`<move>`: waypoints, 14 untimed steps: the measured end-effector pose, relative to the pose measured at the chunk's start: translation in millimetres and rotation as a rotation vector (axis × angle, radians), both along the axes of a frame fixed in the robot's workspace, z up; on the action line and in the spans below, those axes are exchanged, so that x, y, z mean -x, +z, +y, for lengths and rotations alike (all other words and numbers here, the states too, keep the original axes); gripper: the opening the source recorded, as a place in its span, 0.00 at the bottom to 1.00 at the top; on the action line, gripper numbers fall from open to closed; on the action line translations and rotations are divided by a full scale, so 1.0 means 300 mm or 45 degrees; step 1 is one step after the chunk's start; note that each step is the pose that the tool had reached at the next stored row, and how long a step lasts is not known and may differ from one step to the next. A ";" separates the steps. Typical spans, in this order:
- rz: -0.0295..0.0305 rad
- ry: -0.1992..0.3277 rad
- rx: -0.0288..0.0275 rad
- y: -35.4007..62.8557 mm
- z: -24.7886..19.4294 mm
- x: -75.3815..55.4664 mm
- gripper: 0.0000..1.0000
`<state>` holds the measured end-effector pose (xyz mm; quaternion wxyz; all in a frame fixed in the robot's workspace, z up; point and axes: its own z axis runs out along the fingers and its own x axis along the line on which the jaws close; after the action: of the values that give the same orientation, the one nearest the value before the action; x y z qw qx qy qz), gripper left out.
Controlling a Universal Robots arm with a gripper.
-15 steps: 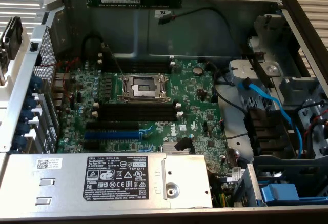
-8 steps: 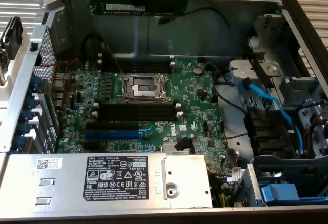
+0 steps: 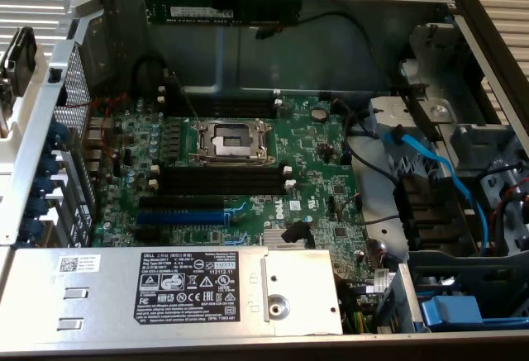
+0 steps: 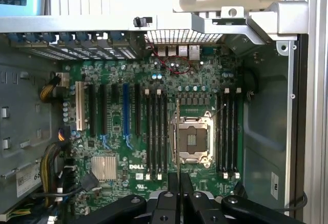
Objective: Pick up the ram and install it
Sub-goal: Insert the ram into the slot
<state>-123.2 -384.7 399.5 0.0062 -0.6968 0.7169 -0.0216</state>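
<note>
As it clamps the ram (image 3: pixel 186 10), the gripper (image 3: pixel 224 2) faces the motherboard (image 4: pixel 205 80).

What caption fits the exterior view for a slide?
Pincer grips the ram, held level above the open case and motherboard.

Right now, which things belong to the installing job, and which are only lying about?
Job: ram, held in the tool; black memory slots.
Lying about: blue cable; power supply; processor socket.
</note>
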 end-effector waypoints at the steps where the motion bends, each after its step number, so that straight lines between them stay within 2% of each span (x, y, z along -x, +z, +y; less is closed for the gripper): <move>1: -0.0001 0.000 0.0000 0.000 0.000 0.000 0.13; 6: 0.0003 0.000 0.0001 -0.001 0.000 0.002 0.13; 7: 0.0048 0.000 0.0004 -0.001 0.000 0.002 0.13; 10: 0.0571 -0.003 0.0032 -0.004 0.000 0.002 0.13; 11: 0.0679 -0.003 0.0039 -0.005 0.000 0.002 0.13; 12: 0.0730 -0.004 0.0046 -0.008 0.000 0.001 0.13; 14: 0.0737 -0.004 0.0086 -0.013 0.001 0.001 0.13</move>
<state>-123.6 -384.2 395.7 -0.0170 -0.6961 0.7178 -0.0038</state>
